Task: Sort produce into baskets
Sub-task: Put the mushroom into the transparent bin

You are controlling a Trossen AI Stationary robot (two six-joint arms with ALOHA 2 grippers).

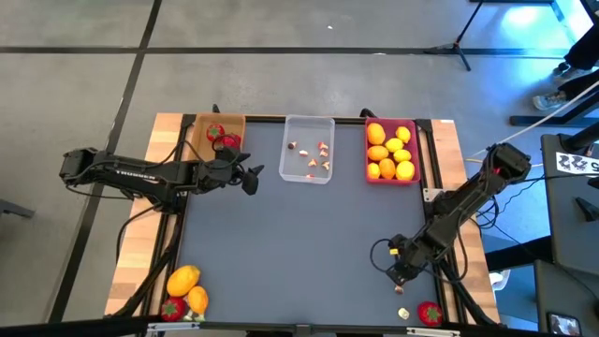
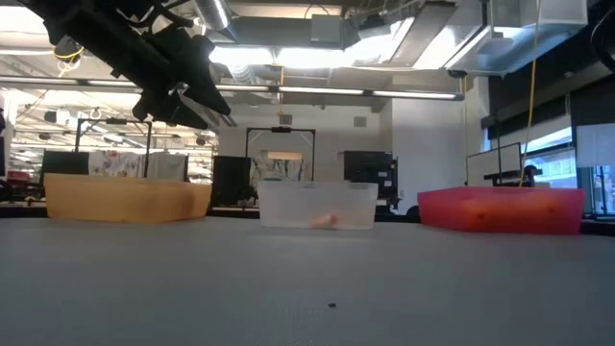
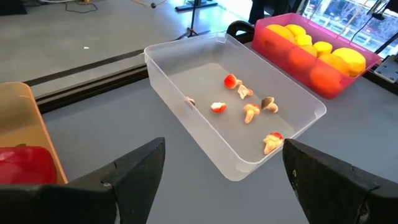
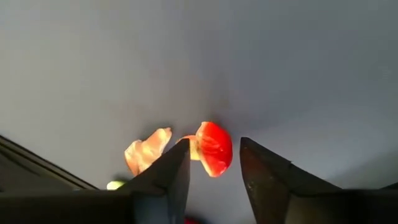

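Observation:
My right gripper points down near the table's near right corner. Its fingers stand narrowly apart on either side of a small red-capped mushroom lying on the grey table. A pale mushroom piece lies beside it. My left gripper hangs open and empty above the table, in front of the tan basket, which holds strawberries. The clear basket holds several mushrooms. The pink basket holds yellow and orange fruits. My right gripper comes at the mushroom from above, one finger by its stem side and the other by its red cap. The mushroom lies on the table. Whether the fingers touch it, I cannot tell.
An orange fruit, a yellow one and a strawberry lie at the near left corner. Another strawberry and a small piece lie at the near right. The three baskets line the far edge.

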